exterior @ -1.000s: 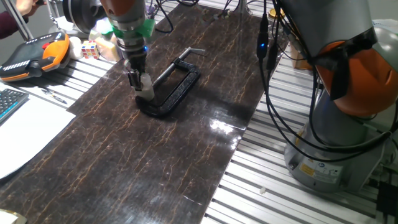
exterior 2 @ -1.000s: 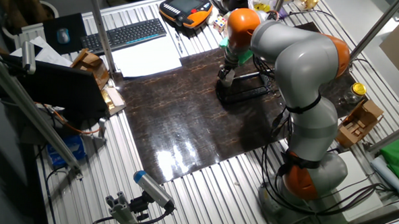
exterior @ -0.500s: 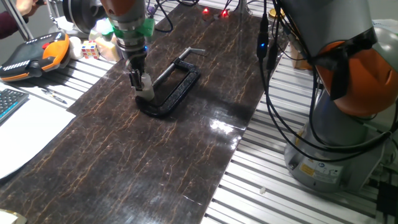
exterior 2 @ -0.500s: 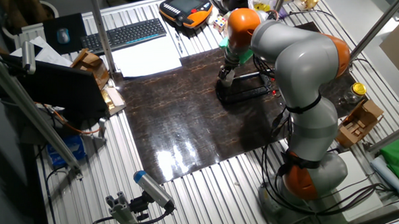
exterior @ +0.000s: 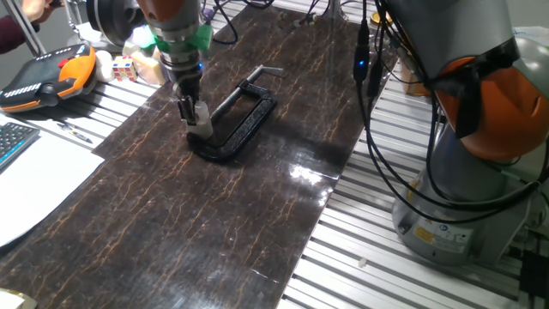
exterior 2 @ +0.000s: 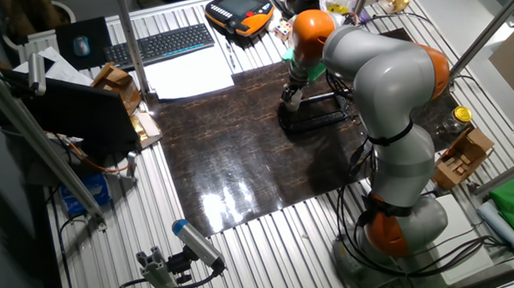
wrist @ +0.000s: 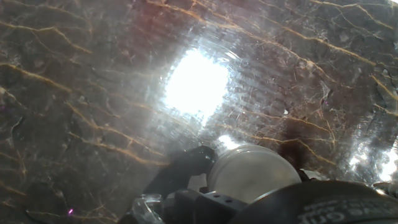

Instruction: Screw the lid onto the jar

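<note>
The small whitish jar (exterior: 205,130) stands on the dark marbled mat, touching the near end of a black C-clamp (exterior: 244,120). The greyish-white lid (exterior: 201,116) sits on top of it. My gripper (exterior: 192,114) points straight down and is closed around the lid, one dark finger (exterior: 184,110) showing on its left. In the hand view the round lid (wrist: 249,171) fills the bottom centre, with a black finger (wrist: 186,163) beside it. In the other fixed view my gripper (exterior 2: 290,96) is at the clamp's left end (exterior 2: 321,117); the jar is partly visible there.
An orange teach pendant (exterior: 43,75), a small cube (exterior: 123,69) and white paper (exterior: 34,180) lie left of the mat. A keyboard (exterior 2: 161,44) is behind. The robot base (exterior: 480,172) and cables stand to the right. A yellow-lidded jar (exterior 2: 462,115) sits far right.
</note>
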`<state>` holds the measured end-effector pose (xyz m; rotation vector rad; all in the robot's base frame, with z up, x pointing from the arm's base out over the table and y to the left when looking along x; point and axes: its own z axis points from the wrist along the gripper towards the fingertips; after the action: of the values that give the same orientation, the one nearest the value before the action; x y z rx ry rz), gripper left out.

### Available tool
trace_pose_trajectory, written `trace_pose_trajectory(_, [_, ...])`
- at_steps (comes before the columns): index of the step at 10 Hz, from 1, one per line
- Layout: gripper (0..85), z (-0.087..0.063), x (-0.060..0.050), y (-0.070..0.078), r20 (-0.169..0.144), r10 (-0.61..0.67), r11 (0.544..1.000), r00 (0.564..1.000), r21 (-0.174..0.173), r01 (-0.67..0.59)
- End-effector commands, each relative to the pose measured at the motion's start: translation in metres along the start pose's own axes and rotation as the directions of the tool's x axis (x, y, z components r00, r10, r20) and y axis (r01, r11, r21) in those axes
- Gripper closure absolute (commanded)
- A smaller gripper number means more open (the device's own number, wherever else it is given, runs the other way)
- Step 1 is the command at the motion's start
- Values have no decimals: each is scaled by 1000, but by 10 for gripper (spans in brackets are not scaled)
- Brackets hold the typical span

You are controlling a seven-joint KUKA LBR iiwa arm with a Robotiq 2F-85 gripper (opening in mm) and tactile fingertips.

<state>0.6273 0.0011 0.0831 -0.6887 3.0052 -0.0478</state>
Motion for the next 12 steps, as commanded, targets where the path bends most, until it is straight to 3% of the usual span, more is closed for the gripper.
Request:
trace_pose_trajectory(1, [150, 0, 0, 0, -1, 0, 1000, 1000, 1, 0])
trace_pose_trajectory(12, [153, 2, 0, 1, -25, 86, 996, 996, -7, -86])
